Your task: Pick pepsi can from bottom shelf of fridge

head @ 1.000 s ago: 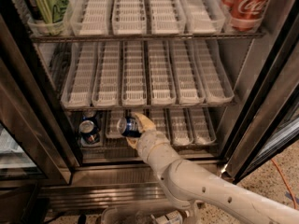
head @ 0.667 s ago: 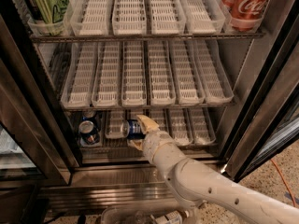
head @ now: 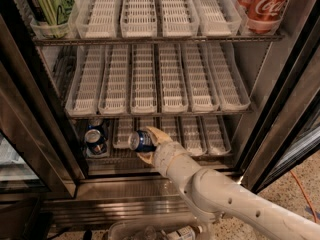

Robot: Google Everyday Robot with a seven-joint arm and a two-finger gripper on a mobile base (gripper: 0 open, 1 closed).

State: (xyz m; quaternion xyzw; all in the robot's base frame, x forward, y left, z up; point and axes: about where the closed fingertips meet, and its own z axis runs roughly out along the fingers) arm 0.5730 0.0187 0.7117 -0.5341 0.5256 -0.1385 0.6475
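The fridge [head: 280,84] stands open before me. My gripper [head: 148,144] reaches into the bottom shelf [head: 165,156] and is shut on the pepsi can [head: 139,140], a dark blue can lying on its side with the silver top facing left, held just above the white lane trays. One finger [head: 155,133] shows above the can and one [head: 145,157] below it. Another dark blue can [head: 95,139] stands upright at the left end of the bottom shelf.
A green can [head: 47,4] stands top left and a red Coca-Cola can [head: 264,6] top right on the upper rack. The middle rack [head: 157,104] holds only long white trays. The door frame [head: 35,134] is at left. A clear bin [head: 150,231] sits below.
The gripper has barely moved with the pepsi can in it; the can still lies on its side in about the same place. The upright can at left has not moved.
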